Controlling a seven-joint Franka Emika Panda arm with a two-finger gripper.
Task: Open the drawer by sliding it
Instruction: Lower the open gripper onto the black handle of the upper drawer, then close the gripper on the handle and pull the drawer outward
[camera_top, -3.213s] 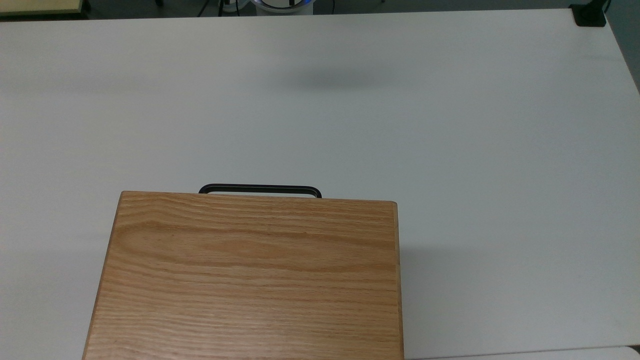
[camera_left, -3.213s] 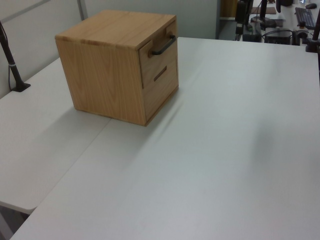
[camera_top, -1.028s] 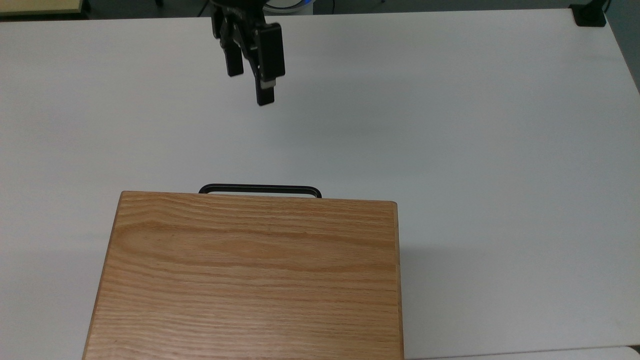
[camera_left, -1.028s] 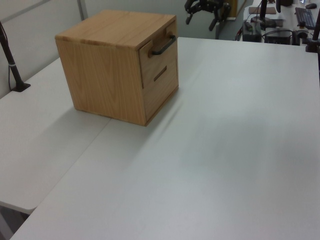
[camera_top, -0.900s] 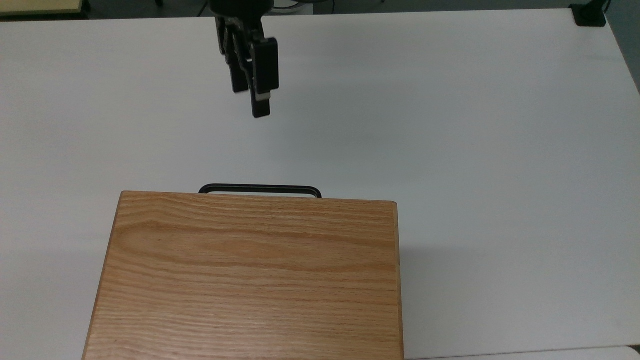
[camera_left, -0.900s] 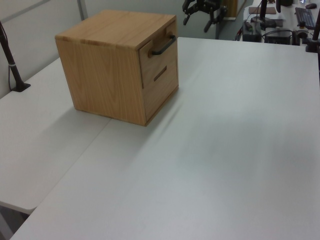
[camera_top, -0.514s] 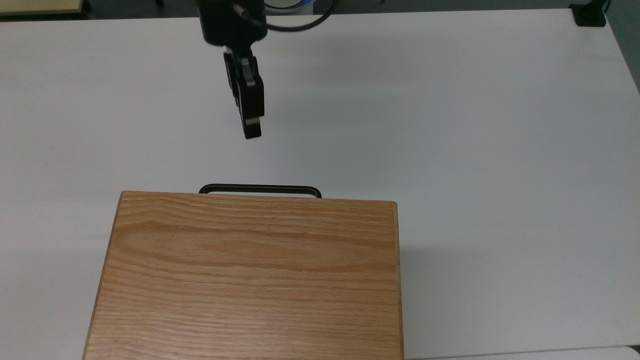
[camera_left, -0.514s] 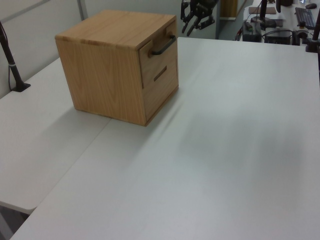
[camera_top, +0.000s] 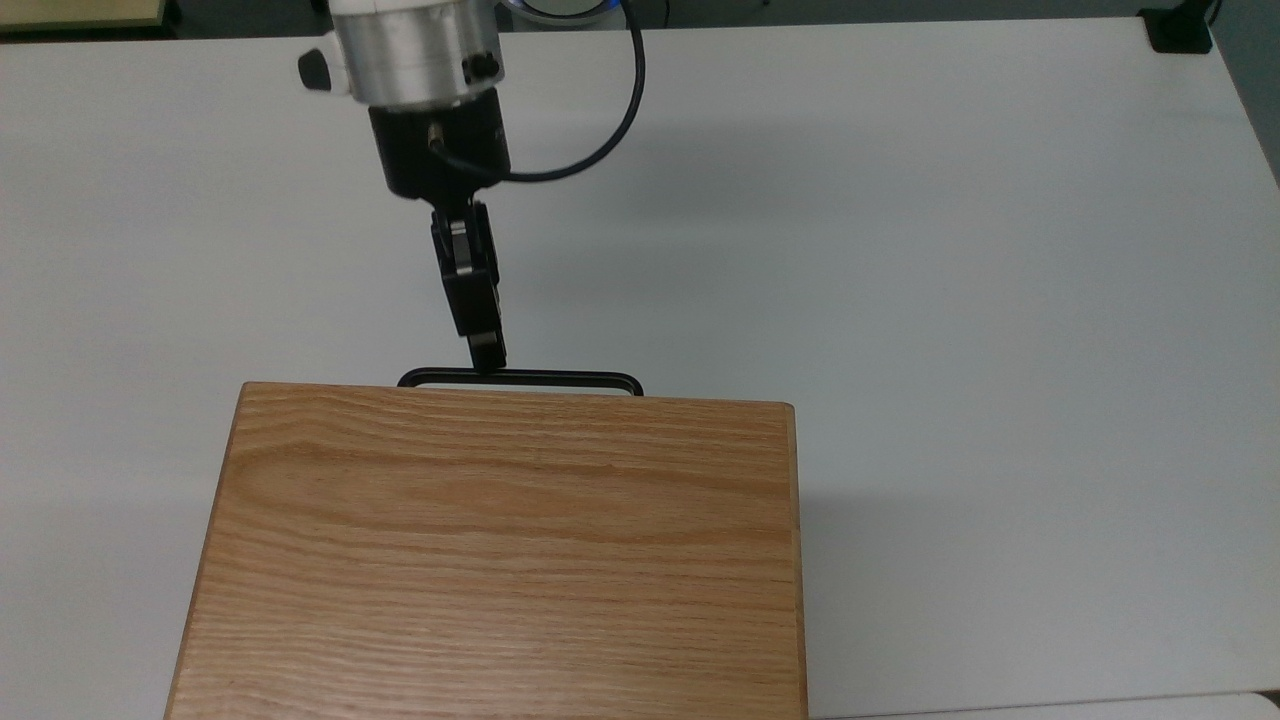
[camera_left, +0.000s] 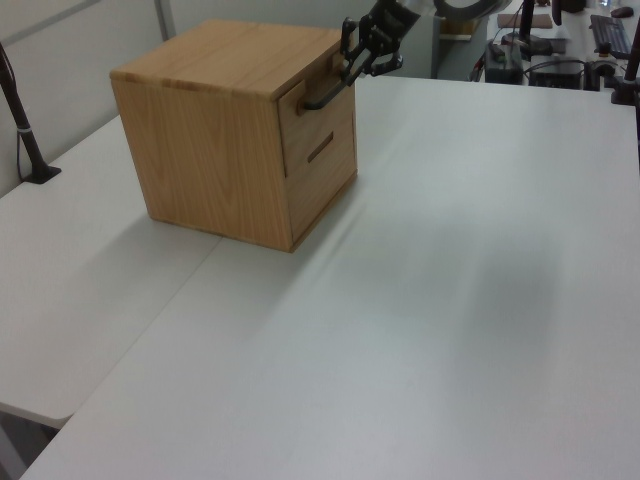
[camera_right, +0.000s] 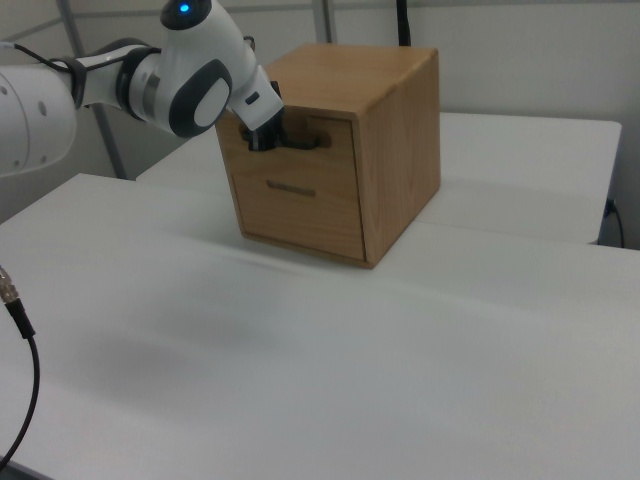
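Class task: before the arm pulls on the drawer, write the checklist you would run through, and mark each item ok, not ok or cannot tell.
1. Gripper is at the black bar handle: ok.
2. Fingers are closed firmly on the handle: cannot tell.
3. Drawer is shut, front flush with the cabinet: ok.
4. Table in front of the drawer is free for sliding out: ok.
5. Cable hangs clear of the handle: ok.
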